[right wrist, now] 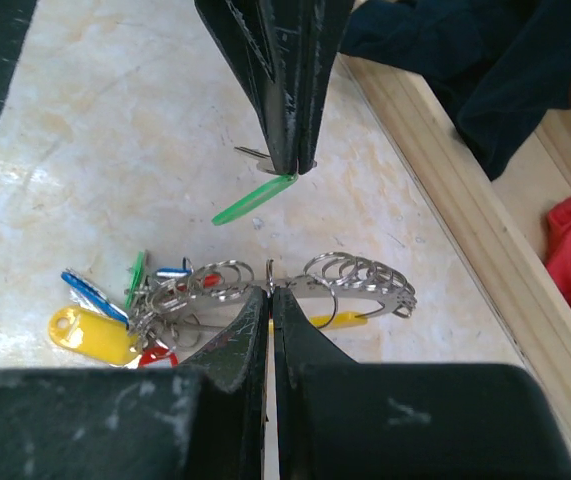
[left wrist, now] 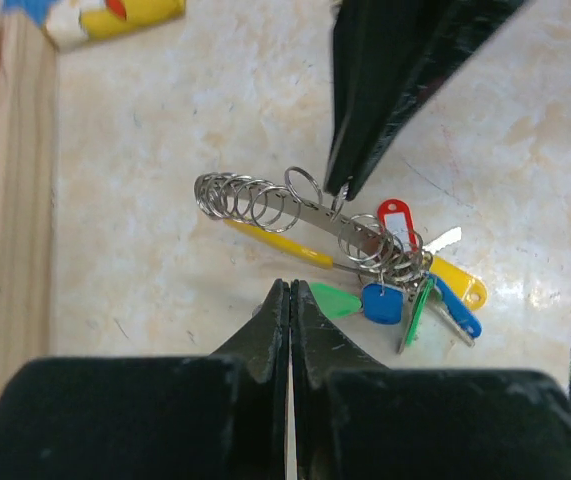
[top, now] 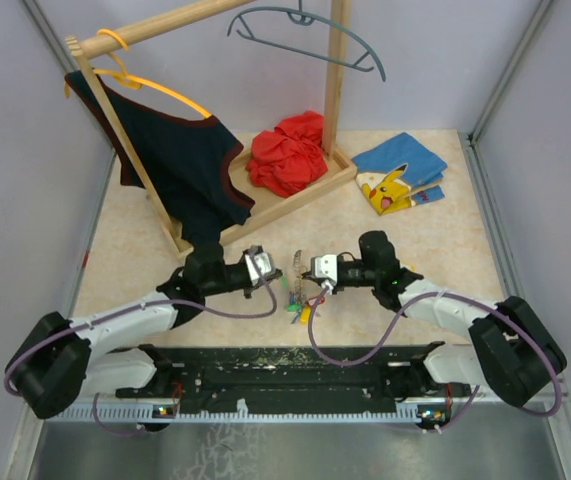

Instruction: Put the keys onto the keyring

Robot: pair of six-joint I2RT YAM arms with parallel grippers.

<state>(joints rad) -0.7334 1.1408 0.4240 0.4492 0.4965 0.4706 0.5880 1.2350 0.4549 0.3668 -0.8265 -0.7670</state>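
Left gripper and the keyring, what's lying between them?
The green-tagged key held at the left gripper tip, then bare tabletop up to the keyring, seen in the right wrist view.

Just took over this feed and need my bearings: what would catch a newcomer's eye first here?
The two arms meet tip to tip at the near centre of the table. The left gripper is shut on a green key, and the right gripper is shut on the keyring, whose coloured keys bunch at one end. Behind them a dark top hangs on a wooden rack, with a red cloth on its base.
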